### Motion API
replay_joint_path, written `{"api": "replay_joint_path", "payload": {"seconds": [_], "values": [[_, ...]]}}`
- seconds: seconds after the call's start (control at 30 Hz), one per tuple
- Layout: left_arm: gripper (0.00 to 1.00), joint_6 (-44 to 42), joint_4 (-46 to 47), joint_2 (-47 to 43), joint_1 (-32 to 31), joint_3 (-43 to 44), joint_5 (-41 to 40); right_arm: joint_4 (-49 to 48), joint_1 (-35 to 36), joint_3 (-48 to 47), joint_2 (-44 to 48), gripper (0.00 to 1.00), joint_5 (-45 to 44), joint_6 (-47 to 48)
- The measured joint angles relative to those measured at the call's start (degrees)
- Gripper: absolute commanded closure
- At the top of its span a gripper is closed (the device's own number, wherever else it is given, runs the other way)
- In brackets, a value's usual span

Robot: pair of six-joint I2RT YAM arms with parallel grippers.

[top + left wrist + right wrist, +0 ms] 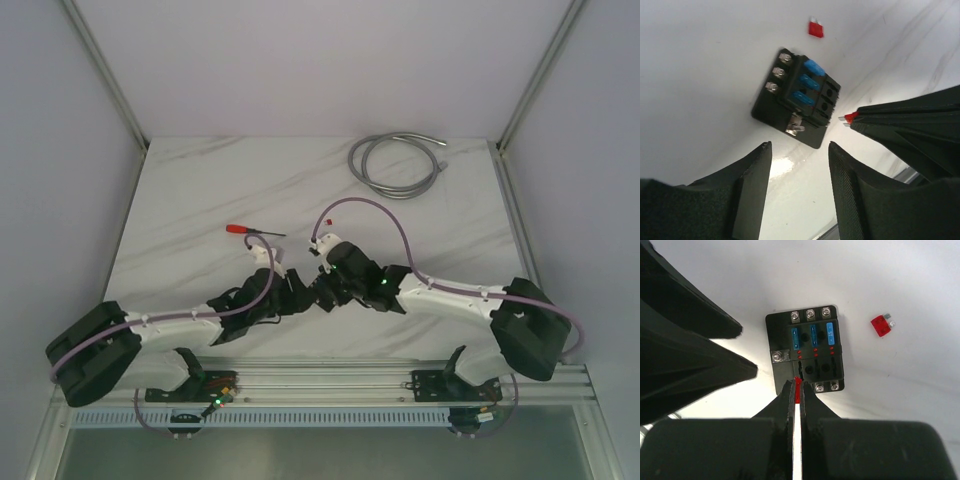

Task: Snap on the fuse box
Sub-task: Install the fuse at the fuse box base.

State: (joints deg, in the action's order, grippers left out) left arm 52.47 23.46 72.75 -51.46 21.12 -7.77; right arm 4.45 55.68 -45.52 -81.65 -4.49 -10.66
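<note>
Tightly pinched between the closed jaws of the right gripper [797, 386], a red blade fuse [850, 117] is held just over an empty slot of the fuse box [805, 352], a matte black plastic square lying on the glossy marbled table [900, 390]. The ribbed jaws of the left gripper [800, 150] are spread nearby. If the fuse is tilted, its prongs could be jammed, or the unbraced box shoved aside.

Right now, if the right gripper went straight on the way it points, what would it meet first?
The fuse box: the right gripper, shut on a small red fuse, points at the box's near edge by the empty slots. Its height above the box is unclear.
</note>
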Motion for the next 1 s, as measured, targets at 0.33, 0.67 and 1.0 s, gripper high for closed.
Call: {"api": "replay_joint_path", "payload": {"seconds": [0.33, 0.67, 1.0], "values": [[0.18, 3.56, -5.75, -7.87, 5.44, -4.31, -2.8, -0.11, 0.09, -0.83, -2.47, 1.0, -0.76, 4.98], [0.03, 4.98, -8.31, -12.39, 8.24, -6.1, -2.8, -1.18, 0.11, -1.77, -4.87, 1.0, -0.74, 7.5], [0.0, 5.4, -9.38, -12.48, 9.35, -6.1, -2.78, -1.62, 0.11, -2.29, -6.64, 1.0, -0.7, 7.98]]}}
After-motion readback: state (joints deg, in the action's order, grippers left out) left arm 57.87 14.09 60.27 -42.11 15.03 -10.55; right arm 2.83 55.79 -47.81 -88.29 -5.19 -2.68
